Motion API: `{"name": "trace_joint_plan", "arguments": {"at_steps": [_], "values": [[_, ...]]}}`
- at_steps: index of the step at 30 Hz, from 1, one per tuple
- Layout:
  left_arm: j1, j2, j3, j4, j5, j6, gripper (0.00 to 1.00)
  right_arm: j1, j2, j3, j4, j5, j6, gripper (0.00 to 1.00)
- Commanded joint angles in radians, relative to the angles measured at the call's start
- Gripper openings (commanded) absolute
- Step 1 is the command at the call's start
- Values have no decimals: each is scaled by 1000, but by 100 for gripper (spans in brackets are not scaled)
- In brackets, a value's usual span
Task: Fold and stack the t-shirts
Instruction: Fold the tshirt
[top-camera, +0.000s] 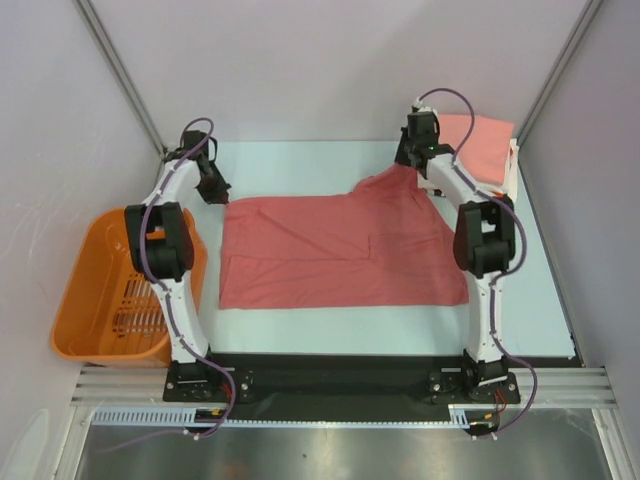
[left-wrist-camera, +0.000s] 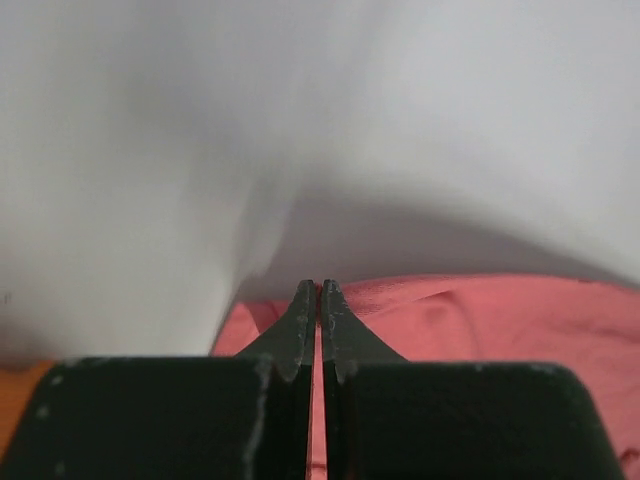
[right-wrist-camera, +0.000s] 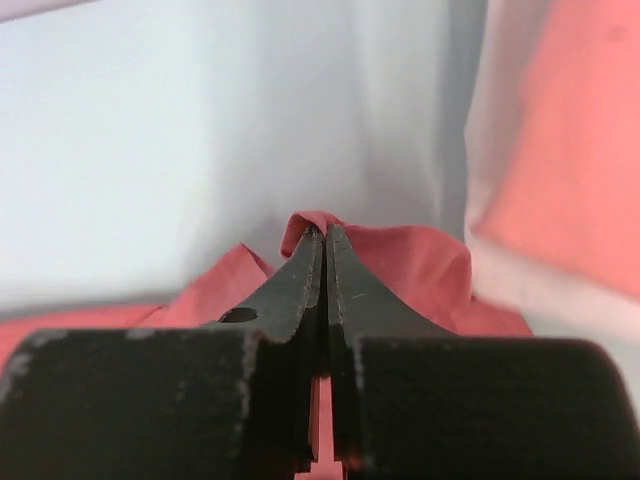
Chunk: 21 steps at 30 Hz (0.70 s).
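Observation:
A dusty-red t-shirt lies spread flat across the middle of the table. My left gripper is at its far left corner, and in the left wrist view its jaws are shut on the shirt's edge. My right gripper is shut on the far right corner and holds it raised in a peak. In the right wrist view the cloth folds over the fingertips. A folded salmon-pink t-shirt lies at the back right on a white layer. No folded orange t-shirt is in view.
An orange plastic basket stands off the table's left side, beside the left arm. Grey walls close in the back and both sides. The salmon-pink pile is just right of my right gripper.

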Motion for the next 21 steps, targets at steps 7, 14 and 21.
{"name": "trace_joint_plan", "arguments": {"at_steps": [7, 14, 21], "values": [[2, -321, -363, 145, 78, 34, 0, 19, -537, -552, 190, 17, 10, 0], [4, -452, -575, 202, 66, 26, 0, 21, -831, -909, 250, 22, 72, 0], [4, -529, -658, 214, 0, 20, 0, 22, -1028, -1149, 244, 40, 109, 0]]}}
